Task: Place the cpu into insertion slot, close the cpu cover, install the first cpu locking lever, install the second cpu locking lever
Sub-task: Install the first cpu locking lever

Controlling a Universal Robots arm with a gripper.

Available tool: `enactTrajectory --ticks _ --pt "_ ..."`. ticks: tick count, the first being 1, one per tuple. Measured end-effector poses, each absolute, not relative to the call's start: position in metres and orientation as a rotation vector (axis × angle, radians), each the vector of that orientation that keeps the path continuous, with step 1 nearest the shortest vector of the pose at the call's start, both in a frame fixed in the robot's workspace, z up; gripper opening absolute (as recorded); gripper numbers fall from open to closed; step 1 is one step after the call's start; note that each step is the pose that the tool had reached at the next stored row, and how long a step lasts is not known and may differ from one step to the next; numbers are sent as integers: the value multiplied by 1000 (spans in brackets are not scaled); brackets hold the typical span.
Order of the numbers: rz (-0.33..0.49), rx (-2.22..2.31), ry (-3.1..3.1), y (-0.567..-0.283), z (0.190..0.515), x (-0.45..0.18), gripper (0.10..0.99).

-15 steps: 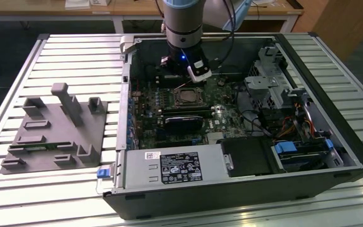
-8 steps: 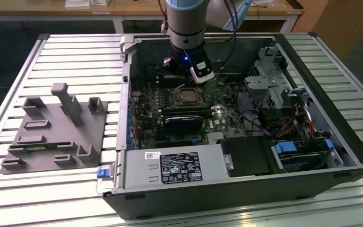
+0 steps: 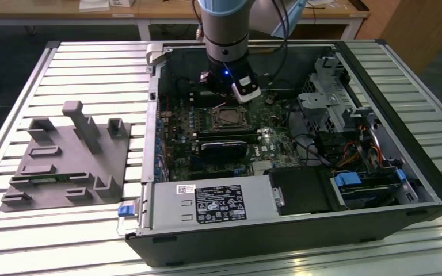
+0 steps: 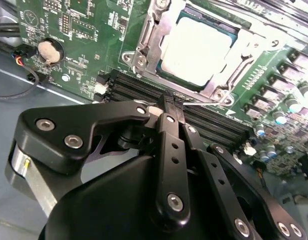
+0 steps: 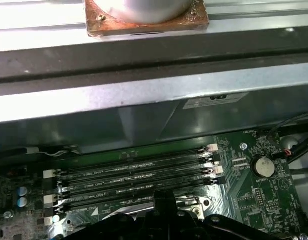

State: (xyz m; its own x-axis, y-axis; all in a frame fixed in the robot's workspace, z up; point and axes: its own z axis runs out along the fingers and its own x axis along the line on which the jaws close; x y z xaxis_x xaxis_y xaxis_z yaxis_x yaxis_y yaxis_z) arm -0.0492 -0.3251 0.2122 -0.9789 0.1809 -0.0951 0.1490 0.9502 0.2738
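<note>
**Q:** Where is the cpu being recorded at this moment?

**A:** The small flat square cpu (image 4: pixel 196 50) with its silvery-grey metal top is being logged as seated in the square, silver-rimmed insertion slot (image 3: pixel 225 118) on the green circuit board (image 4: pixel 68 30). In the exterior view this is in the middle of the open black computer case (image 3: pixel 405 172). Placement is being judged complete.

**Q:** And the cover?

**A:** The square silver metal cpu cover (image 4: pixel 149 30) is being seen lying flat around the chip, whose top is showing through the central opening. Closing is being judged done, though full seating cannot be confirmed.

**Q:** How is the pincer being noted?

**A:** The black linkage gripper (image 4: pixel 170 106) is being held low over the board at the socket's far edge, above the long black memory slots (image 4: pixel 143 92). Its fingertips are being shown pressed together. A thin silver wire locking lever (image 4: pixel 201 103) is lying just beside them. Its end is not being pinched between the tips.

**Q:** What is being counted as outstanding?

**A:** Lever work is being judged in hand. No lever is being shown clearly hooked down, so both lever steps are being entered as unconfirmed.

**Q:** Anything else being noted?

**A:** A grey moulded fixture block (image 3: pixel 67 155) is resting on the slatted aluminium table (image 3: pixel 90 57) at the exterior view's left, well apart from the case.
</note>
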Motion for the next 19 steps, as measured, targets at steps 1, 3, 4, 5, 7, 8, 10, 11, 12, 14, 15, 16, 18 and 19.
enactTrajectory --ticks 1,3,4,5,7,8,10,11,12,14,15,16,18,19 --pt "406 252 2980 -325 211 -50 106" --pt "405 251 2977 -325 210 -50 106" --pt "405 251 2977 -325 209 -50 106" --pt "404 252 2977 -325 209 -50 106" --pt "402 253 2977 -324 209 -51 106" --pt "399 254 2977 -323 209 -51 106" --pt "391 257 2977 -322 208 -51 106" --pt "384 258 2977 -321 208 -51 106" --pt "375 260 2977 -320 208 -51 106" --pt "355 268 2977 -320 208 -51 106" --pt "346 273 2977 -319 208 -51 106" --pt "340 278 2976 -319 207 -51 106" --pt "334 287 2975 -317 207 -51 106" --pt "332 290 2975 -316 207 -51 106"
